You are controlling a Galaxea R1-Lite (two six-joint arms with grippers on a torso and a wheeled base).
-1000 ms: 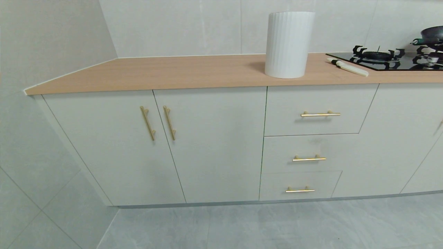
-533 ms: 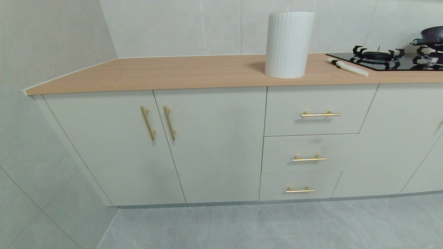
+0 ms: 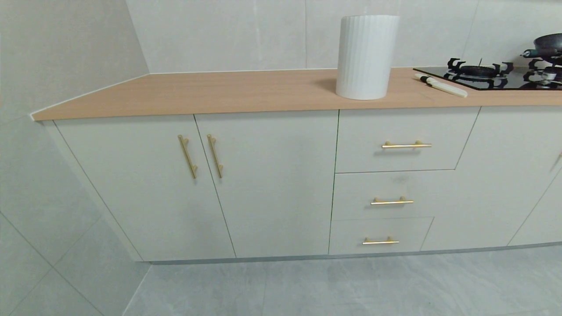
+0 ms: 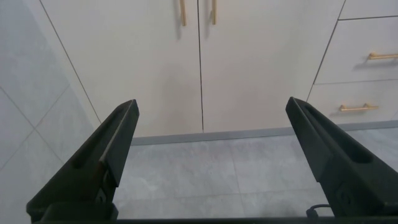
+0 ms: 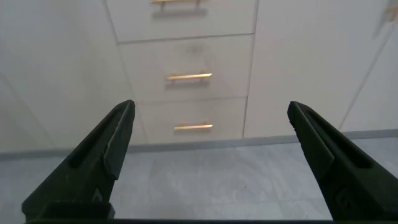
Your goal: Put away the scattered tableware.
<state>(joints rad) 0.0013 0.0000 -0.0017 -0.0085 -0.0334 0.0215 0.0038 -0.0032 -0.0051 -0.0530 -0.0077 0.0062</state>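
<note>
Your left gripper [image 4: 210,109] hung low in front of the cabinet with its fingers spread wide and nothing between them. Through the gap you looked at the floor [image 4: 205,168] and the lower part of the doors [image 4: 155,68], whose two gold handles sat side by side at the seam. Your right gripper [image 5: 210,107] was spread just as wide and also held nothing. It faced the drawers [image 5: 186,62], with the floor below them.

From the head view, the knife [image 3: 440,85] lay flat on the counter [image 3: 219,92], just beside the near edge of the hob [image 3: 487,77]. Its dark handle pointed toward the canister [image 3: 366,57] and its pale blade toward the counter's front edge. I could not tell whether it touched the hob. The canister, white and ribbed, stood upright on the counter near the knife, apart from it, above the top drawer.

A dark pan [image 3: 549,44] sat on the hob's far burner at the right edge of the view. Under the counter the doors were shut, and the three drawers to their right were shut as well, each with a gold bar handle. A tiled wall [image 3: 219,35] ran behind the counter.
</note>
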